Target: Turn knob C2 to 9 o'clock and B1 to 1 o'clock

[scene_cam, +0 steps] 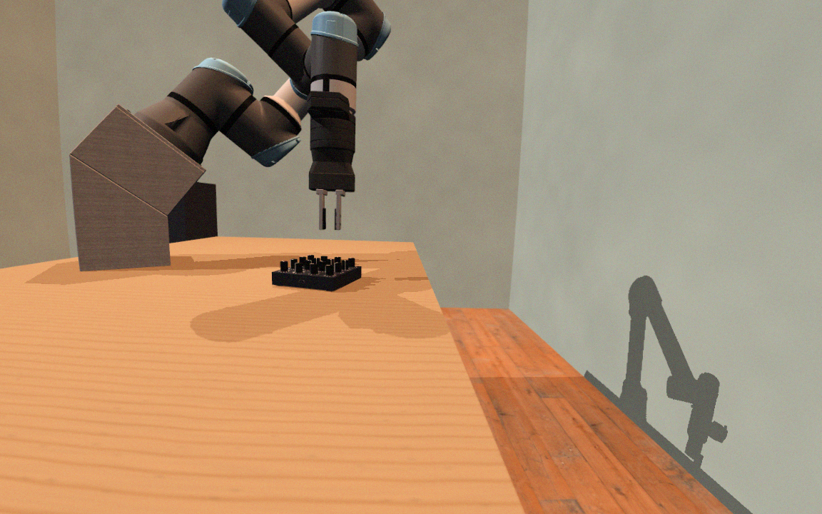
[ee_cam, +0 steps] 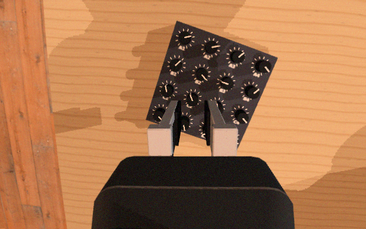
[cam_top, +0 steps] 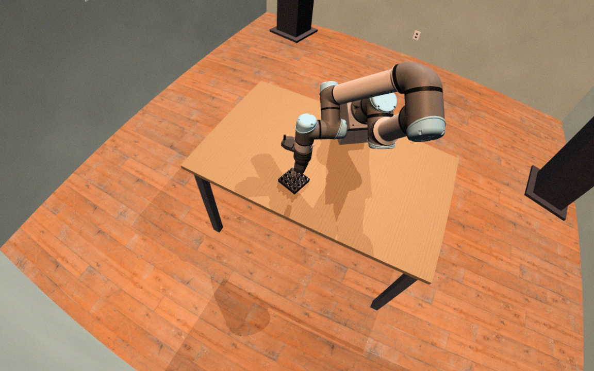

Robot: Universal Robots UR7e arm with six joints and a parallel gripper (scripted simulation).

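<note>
Two-finger gripper (cam_top: 295,172) (scene_cam: 330,228) (ee_cam: 192,114), pointing down, fingers partly spread with nothing between, hanging above the knob box (cam_top: 286,186) (scene_cam: 302,280) (ee_cam: 199,35). Beneath the fingertips, in the wrist view, knob C2 (ee_cam: 193,100), apparently near 11 o'clock and probably next for turning to 9. Farther up, knob B1 (ee_cam: 175,65), apparently near 1 o'clock already

Possible trouble on descent: a fingertip on C1 or C3, neighbours turned by mistake because of close spacing and slight misalignment. Also possible: a slipping pinch from poor centring, C2 short of or past its mark, or the whole box skewed by sideways pressure during the twist

Pale, squared metal fingers with flat black pads. Low, square, dark box with stubby round black knobs, white pointer lines and radiating tick marks. Box upright, set askew near one edge of a tan, fine-grained wood table (cam_top: 396,194) (scene_cam: 145,383) (ee_cam: 313,79); beyond, reddish plank floor (cam_top: 128,258) (scene_cam: 516,364) (ee_cam: 14,127) and smooth matte walls
</note>
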